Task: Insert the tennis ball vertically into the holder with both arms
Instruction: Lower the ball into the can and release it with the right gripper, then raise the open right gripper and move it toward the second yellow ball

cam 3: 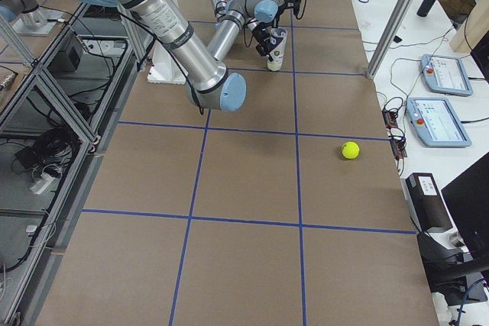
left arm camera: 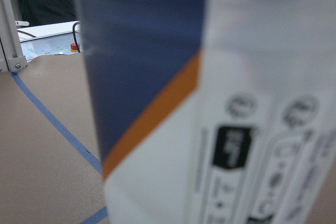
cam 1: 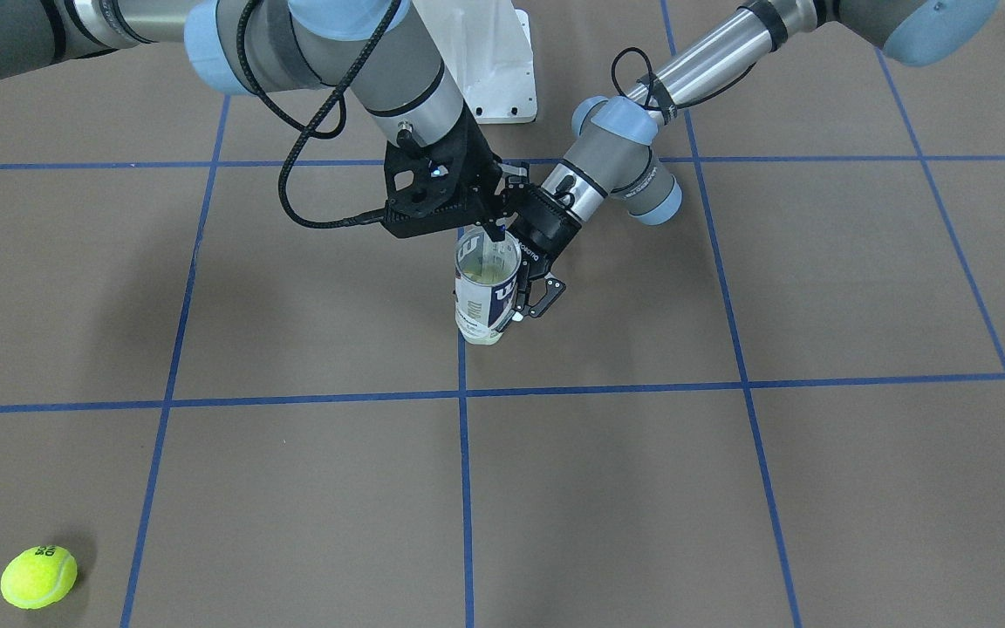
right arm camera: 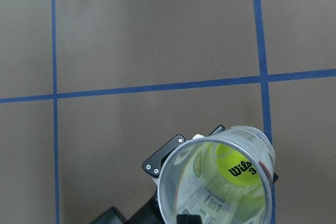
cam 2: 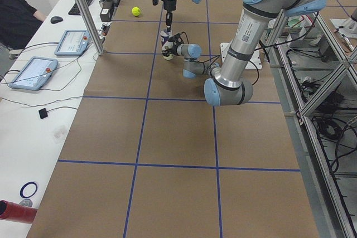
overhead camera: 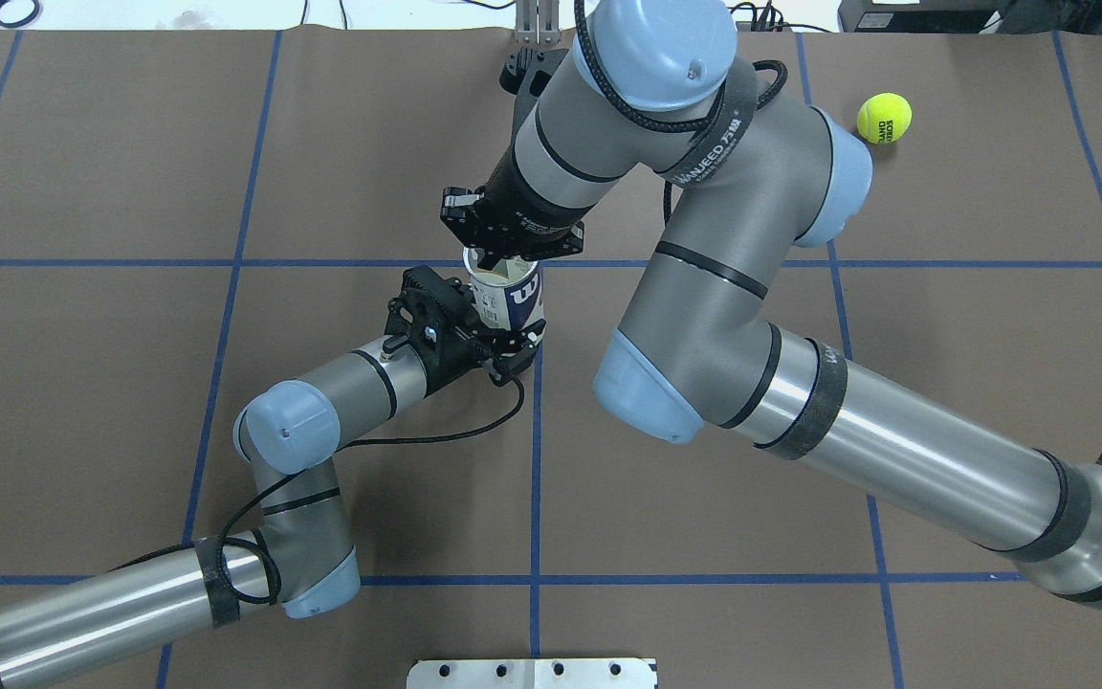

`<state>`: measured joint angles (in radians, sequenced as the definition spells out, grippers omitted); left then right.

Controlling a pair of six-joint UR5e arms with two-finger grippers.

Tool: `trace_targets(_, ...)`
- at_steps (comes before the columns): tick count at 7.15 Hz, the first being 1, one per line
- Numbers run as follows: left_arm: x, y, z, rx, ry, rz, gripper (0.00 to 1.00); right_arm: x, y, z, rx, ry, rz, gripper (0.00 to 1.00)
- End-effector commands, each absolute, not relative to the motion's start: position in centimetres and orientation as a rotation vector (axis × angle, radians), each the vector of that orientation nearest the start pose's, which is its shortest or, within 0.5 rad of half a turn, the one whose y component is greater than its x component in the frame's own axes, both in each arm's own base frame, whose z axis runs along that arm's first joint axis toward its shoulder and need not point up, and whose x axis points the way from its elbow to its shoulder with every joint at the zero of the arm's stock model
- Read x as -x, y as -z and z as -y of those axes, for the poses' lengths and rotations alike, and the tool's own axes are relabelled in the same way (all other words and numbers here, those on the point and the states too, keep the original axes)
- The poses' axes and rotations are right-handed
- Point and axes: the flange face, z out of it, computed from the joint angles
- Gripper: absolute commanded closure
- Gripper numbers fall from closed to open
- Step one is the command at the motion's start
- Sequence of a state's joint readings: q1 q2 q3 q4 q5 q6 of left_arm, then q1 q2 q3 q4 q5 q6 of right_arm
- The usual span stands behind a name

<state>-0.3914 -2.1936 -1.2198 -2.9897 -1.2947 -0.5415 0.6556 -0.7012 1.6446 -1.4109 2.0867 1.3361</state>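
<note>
The holder [cam 1: 485, 296] stands upright near the table's middle, a clear tube with a white and navy label; it also shows from above [overhead camera: 505, 292]. One tennis ball [right arm camera: 239, 169] lies inside it at the bottom. My left gripper [cam 1: 527, 296] is shut on the holder's side, low down, and the label [left arm camera: 210, 103] fills the left wrist view. My right gripper [cam 1: 489, 234] hangs just above the holder's open mouth, jaws shut and empty. A second tennis ball [cam 1: 38, 576] lies loose far off on the robot's right side, also in the overhead view [overhead camera: 884, 117].
The white pedestal base [cam 1: 494, 61] stands behind the holder by the robot. Blue tape lines [cam 1: 463, 488] grid the brown table cover. Tablets [cam 3: 443, 120] and cables lie on the white bench beyond the table's far edge.
</note>
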Motion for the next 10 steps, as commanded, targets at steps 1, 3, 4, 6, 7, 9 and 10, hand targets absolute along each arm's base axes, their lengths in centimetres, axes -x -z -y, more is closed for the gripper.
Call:
trace_targets(1, -59.4, -29.1, 41.9, -1.253, -0.245, -1.139, 0.20, 48.4, -6.6, 47.9, -0.050, -0.085, 1.174, 1.00)
trace_targets(3, -59.3, -29.1, 42.0, -1.254, -0.243, -1.138, 0.02, 47.9, -6.5, 47.9, -0.055, -0.088, 1.177, 1.00)
trace_targets(4, -59.3, -29.1, 42.0, -1.254, -0.243, -1.138, 0.01, 47.8, -6.5, 48.1, -0.056, -0.091, 1.176, 1.00)
trace_targets(6, -59.3, -29.1, 41.9, -1.255, -0.242, -1.139, 0.01, 46.7, -6.3, 48.6, -0.063, -0.095, 1.186, 1.00)
trace_targets(7, -59.3, -29.1, 41.9, -1.255, -0.242, -1.139, 0.01, 45.7, -6.2, 49.0, -0.074, -0.107, 1.189, 1.00)
trace_targets(9, -59.2, -28.7, 41.9, -1.259, -0.240, -1.145, 0.01, 41.5, -8.6, 52.9, -0.115, -0.164, 1.156, 1.00)
trace_targets(10, -59.0, -28.6, 42.0, -1.261, -0.238, -1.145, 0.01, 38.4, -11.6, 55.4, -0.147, -0.139, 1.122, 1.00)
